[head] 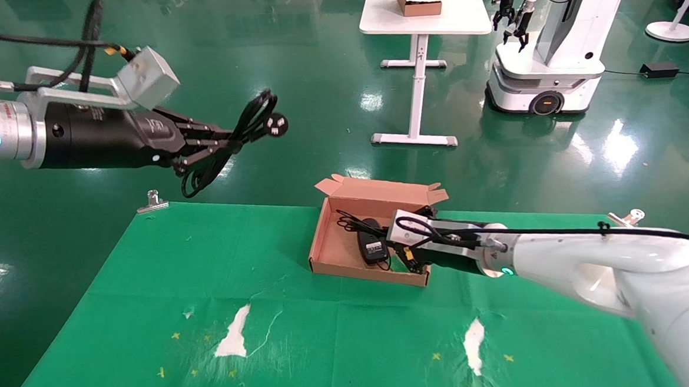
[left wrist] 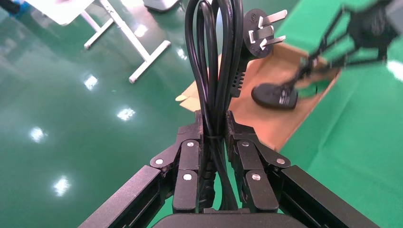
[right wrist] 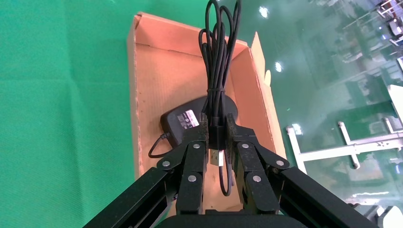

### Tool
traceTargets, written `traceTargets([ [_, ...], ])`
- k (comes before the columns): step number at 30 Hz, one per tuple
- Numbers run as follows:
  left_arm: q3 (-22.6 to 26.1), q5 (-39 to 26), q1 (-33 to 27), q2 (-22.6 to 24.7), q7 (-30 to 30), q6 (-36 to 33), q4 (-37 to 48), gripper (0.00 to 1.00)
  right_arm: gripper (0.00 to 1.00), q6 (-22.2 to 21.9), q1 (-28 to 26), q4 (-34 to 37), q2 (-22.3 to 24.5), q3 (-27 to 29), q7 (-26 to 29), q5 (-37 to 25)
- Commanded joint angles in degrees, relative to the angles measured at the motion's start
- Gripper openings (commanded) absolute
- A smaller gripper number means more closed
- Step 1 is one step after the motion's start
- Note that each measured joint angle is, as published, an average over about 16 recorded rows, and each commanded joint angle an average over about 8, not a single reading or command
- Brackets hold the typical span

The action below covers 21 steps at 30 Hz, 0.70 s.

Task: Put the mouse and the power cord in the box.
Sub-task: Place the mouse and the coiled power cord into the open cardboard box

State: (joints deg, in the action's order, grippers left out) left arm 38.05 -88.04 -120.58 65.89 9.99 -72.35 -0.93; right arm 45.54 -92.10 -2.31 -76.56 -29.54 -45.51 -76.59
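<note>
Left gripper (left wrist: 215,130): I see it clamped on the bundled cord (left wrist: 215,61), raised over the floor beyond the table's far-left edge, plug (left wrist: 259,28) at the far end. Right gripper (right wrist: 217,128): pinching the mouse's bundled cable (right wrist: 217,52) over the box (head: 335,250), low inside it. Mouse (right wrist: 197,118): lying label-up on the box floor. Box: 1, lid open, on the green cloth (head: 166,285).

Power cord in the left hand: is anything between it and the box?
No. The right hand sits over the box, shut on the mouse cable, and the mouse itself lies on the box floor. The left hand holds the power cord high, off beyond the table's far-left edge, with open air between.
</note>
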Motion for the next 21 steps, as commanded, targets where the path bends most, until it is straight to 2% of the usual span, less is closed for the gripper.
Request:
traceTargets([
  [1, 0.7, -1.0, -0.1, 0.0, 0.6, -0.4, -0.4, 0.00, 1.00, -0.1, 0.0, -0.3, 0.0, 0.0, 0.1, 0.1],
  [7, 1.5, -2.2, 1.7, 4.4, 6.1, 3.6, -4.0, 0.00, 1.00, -3.4, 0.2, -0.1, 2.3, 2.0, -1.5, 2.9],
  [13, 2.1, -2.0, 6.6, 11.1, 11.1, 9.8, -8.4, 0.00, 1.00, -4.3, -1.8, -0.5, 7.8, 3.7, -4.4, 5.2],
  [17, 4.2, -0.4, 12.2, 12.9, 12.9, 13.8, -15.5, 0.00, 1.00, -0.6, -4.7, -1.8, 13.8, 4.3, -6.8, 5.9],
  [21, 8.9, 1.3, 17.3, 13.0, 12.1, 16.0, -23.5, 0.00, 1.00, 8.8, -8.0, -3.7, 21.2, 4.2, -8.8, 5.7],
])
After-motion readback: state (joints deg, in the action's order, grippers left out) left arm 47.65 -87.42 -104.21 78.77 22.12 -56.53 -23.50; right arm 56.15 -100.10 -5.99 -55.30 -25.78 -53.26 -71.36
